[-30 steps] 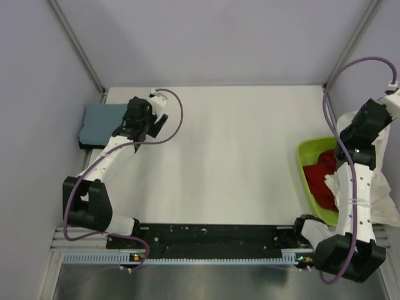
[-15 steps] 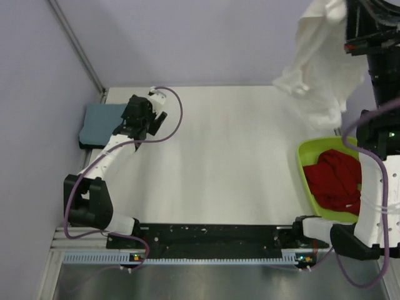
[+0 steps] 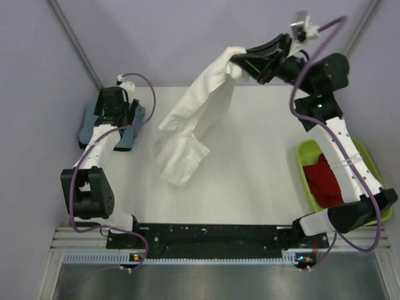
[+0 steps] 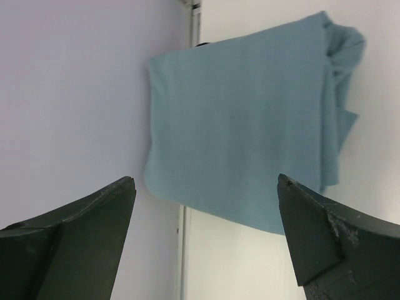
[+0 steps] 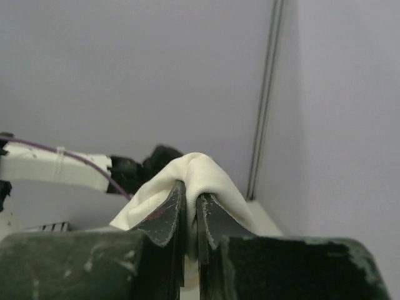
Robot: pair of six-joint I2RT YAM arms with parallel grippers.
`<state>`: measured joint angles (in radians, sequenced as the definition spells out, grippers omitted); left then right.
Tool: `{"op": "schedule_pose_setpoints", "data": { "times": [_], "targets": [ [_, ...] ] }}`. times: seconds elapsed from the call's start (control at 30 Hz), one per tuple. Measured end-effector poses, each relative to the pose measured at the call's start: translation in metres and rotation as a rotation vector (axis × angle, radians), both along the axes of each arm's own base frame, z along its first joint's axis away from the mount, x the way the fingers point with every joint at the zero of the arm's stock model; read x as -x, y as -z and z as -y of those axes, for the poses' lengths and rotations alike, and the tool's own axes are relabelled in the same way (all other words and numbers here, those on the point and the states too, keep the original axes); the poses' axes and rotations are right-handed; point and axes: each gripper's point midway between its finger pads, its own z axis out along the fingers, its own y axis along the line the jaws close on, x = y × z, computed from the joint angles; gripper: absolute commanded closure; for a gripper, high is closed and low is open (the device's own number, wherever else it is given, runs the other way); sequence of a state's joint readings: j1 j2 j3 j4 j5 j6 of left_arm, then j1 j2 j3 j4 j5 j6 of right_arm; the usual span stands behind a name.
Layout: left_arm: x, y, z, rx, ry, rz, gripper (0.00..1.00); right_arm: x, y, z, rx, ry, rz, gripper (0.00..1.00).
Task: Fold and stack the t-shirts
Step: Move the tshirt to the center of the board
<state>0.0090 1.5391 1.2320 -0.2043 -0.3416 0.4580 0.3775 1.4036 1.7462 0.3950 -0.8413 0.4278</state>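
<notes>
Aloft, right fingers (image 5: 164, 217) pinch white t-shirt (image 3: 195, 119) over table (image 3: 262, 162)'s far edge.

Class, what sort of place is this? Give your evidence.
Probably a robotics lab test cell: left arm and right arm bolted to a white table, plain panel walls, a lime-green bin.

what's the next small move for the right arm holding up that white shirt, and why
Probably lower the right gripper toward the middle of the white table, letting the white cloth t-shirt spread flat: it hangs bunched from the shut jaws. The open left gripper hovers over the folded blue-grey t-shirt.
</notes>
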Motion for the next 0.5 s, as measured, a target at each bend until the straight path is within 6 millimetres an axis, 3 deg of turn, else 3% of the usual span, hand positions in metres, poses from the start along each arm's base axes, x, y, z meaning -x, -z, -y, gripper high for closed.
{"op": "schedule_pose_setpoints", "data": {
  "times": [0.13,0.27,0.33,0.43,0.47,0.5],
  "targets": [
    [0.003,-0.005,-0.021,-0.006,-0.051,0.01,0.01,-0.071,0.11,-0.012,0.146,0.133,-0.273,1.0],
    [0.002,-0.002,-0.015,0.0,-0.011,0.0,0.01,-0.116,0.207,0.011,0.272,0.299,-0.448,1.0],
    [0.004,0.004,-0.008,0.013,0.024,-0.013,0.01,-0.14,0.238,0.031,0.304,0.385,-0.513,1.0],
    [0.008,0.013,0.007,0.042,0.1,-0.037,0.03,-0.197,0.28,0.062,0.341,0.556,-0.584,0.97],
    [0.009,0.017,0.012,0.051,0.13,-0.048,0.04,-0.222,0.293,0.072,0.358,0.623,-0.615,0.77],
    [0.011,0.02,0.019,0.062,0.161,-0.06,0.04,-0.247,0.304,0.081,0.372,0.688,-0.641,0.42]
  ]
}}
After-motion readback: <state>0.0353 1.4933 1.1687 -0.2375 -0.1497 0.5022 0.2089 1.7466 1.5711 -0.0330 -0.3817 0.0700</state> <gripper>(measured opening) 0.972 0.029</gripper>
